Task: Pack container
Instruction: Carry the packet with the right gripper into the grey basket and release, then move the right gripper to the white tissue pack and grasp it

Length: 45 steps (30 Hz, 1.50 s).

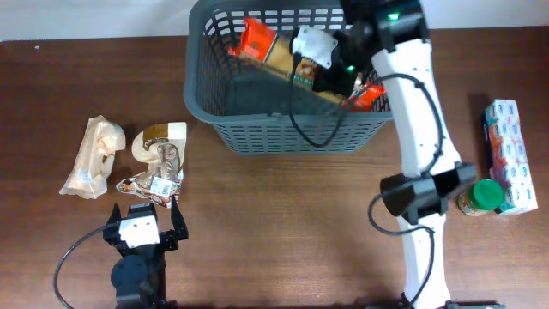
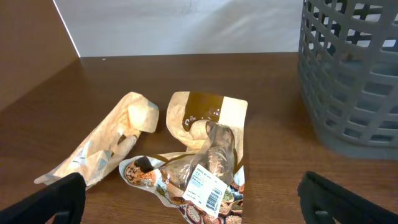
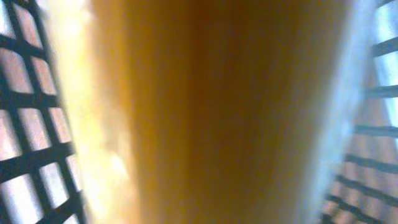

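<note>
Overhead and wrist views as I see them from the remote station. The dark wooden tabletop (image 1: pixel 283 223) carries everything. The grey lattice basket (image 1: pixel 283 133) stands at its far edge, about the middle, upright. The white right arm (image 1: pixel 420 129) reaches from the near edge up and over the basket's right rim.

Inside the basket is one long packet, tan in the middle with orange-red ends. The right hand (image 1: pixel 330 73) is holding it. Its wrist view is filled by a blurred orange-brown surface (image 3: pixel 205 112) with basket lattice on both sides.

On the right of the tabletop, well apart from the basket, a blue-and-white carton (image 1: pixel 509 154) lies with a green-lidded jar (image 1: pixel 480 197) touching its near left side.

On the left, a pale crumpled bag (image 1: pixel 93 157) lies beside a brown-and-cream pouch (image 1: pixel 159 142). The pouch has a clear part with a barcode label (image 1: pixel 154 182).

The left hand (image 1: pixel 146 219) sits just near of that pouch, fingers spread wide, holding nothing.
</note>
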Tool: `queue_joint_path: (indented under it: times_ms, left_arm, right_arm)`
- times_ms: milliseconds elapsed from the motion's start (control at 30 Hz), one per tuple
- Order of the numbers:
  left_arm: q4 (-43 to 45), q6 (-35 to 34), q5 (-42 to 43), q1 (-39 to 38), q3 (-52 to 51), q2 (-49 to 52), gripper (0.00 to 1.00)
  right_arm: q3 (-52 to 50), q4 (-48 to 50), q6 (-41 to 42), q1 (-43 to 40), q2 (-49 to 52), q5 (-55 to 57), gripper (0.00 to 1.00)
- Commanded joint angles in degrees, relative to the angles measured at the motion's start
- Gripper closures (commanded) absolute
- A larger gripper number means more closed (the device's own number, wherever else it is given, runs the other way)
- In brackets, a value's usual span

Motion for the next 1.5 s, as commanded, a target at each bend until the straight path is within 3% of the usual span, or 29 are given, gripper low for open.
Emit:
queue_joint_path:
  times_ms: [0, 200, 233, 300, 333, 400, 633, 667, 933, 1167, 1267, 1467]
  left_arm:
    - [0.0, -0.6, 0.6, -0.2, -0.3, -0.3, 0.01]
    - [0.0, -0.6, 0.6, -0.2, -0.3, -0.3, 0.01]
    - [0.0, -0.6, 0.6, -0.2, -0.3, -0.3, 0.01]
    - [0.0, -0.6, 0.6, -0.2, -0.3, -0.3, 0.01]
    - [0.0, -0.6, 0.6, -0.2, -0.3, -0.3, 0.01]
    - [0.0, -0.6, 0.6, -0.2, -0.3, -0.3, 0.01]
    - [0.0, -0.6, 0.6, -0.2, -0.3, -0.3, 0.01]
    - [0.0, -0.6, 0.6, -0.2, -0.3, -0.3, 0.01]
    - [0.0, -0.6, 0.6, -0.2, -0.3, -0.3, 0.01]
    - [0.0, -0.6, 0.6, -0.2, -0.3, -0.3, 0.01]
    - [0.0, -0.6, 0.6, -0.2, -0.3, -0.3, 0.01]
    - [0.0, -0.6, 0.6, -0.2, -0.3, -0.3, 0.01]
  right_arm:
    - [0.7, -0.8, -1.2, -0.1, 1.6, -4.0, 0.96]
    - [0.3, -0.9, -1.4, -0.1, 1.8, -4.2, 0.96]
    - [0.3, -1.0, -1.4, -0.1, 1.8, -4.2, 0.85]
    - [0.3, -1.1, -1.3, -0.1, 1.8, -4.2, 0.31]
    - [0.3, -1.1, -1.2, -0.1, 1.7, -4.2, 0.18]
    - [0.3, -1.1, -1.2, -0.1, 1.4, -4.3, 0.08]
    - [0.9, 0.9, 2.6, -0.4, -1.2, -3.9, 0.04]
    - [1.0, 2.1, 4.9, -0.6, -1.8, -3.2, 0.00]
    - [1.3, 6.5, 29.8, -6.7, -10.8, 18.8, 0.01]
    - [1.3, -0.3, 47.2, -21.3, -15.5, 26.8, 0.01]
    - [0.4, -2.6, 51.0, -29.0, -15.4, 26.5, 0.01]
    - [-1.8, -2.6, 50.7, -41.7, -15.3, 26.1, 0.01]
